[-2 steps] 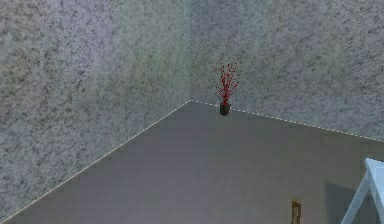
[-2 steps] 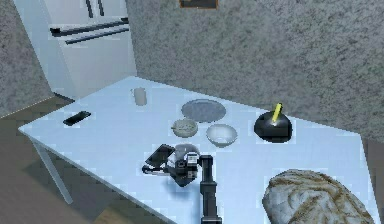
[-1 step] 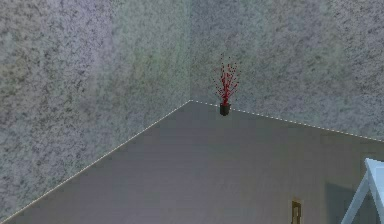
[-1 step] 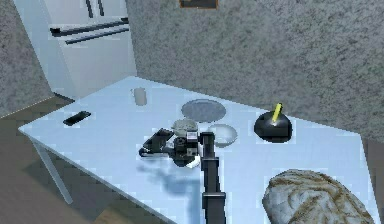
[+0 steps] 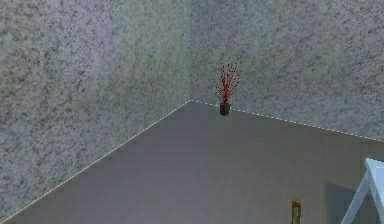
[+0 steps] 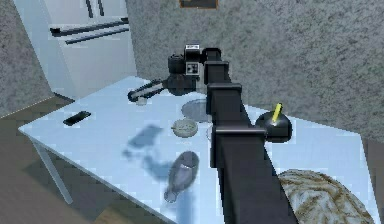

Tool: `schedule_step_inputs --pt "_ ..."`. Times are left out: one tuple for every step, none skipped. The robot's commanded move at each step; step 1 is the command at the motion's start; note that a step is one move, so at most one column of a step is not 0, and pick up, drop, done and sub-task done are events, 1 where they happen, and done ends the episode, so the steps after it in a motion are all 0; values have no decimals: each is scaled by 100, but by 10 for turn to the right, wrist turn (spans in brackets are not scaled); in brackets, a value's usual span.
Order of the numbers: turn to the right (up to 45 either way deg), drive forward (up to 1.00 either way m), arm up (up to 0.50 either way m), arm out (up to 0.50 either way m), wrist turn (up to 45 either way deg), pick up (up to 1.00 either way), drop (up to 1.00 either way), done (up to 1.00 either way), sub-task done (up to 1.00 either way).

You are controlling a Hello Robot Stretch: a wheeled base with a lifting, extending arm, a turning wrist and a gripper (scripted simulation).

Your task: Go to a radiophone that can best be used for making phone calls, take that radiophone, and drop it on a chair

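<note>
A small flat black slab [image 6: 75,118], maybe the radiophone, lies on the pale blue counter [image 6: 100,150] near its left corner, with its long axis going left to right, a little upward. The dark claw [image 6: 150,92] is apart from it; whether it holds something I cannot tell

Bare tabletop [image 6: 105,138] between flat dark slab [image 6: 75,118] and small round disc [image 6: 184,127]; greyish vessel [image 6: 182,172] nearer, dark bowl [image 6: 272,124] at right.
</note>
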Motion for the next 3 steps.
schedule_step_inputs --pt "0 0 0 0 -450 0 0 0 0" --pt "0 0 0 0 -450 0 0 0 0" --pt "0 0 0 -36 0 0 0 0 0"
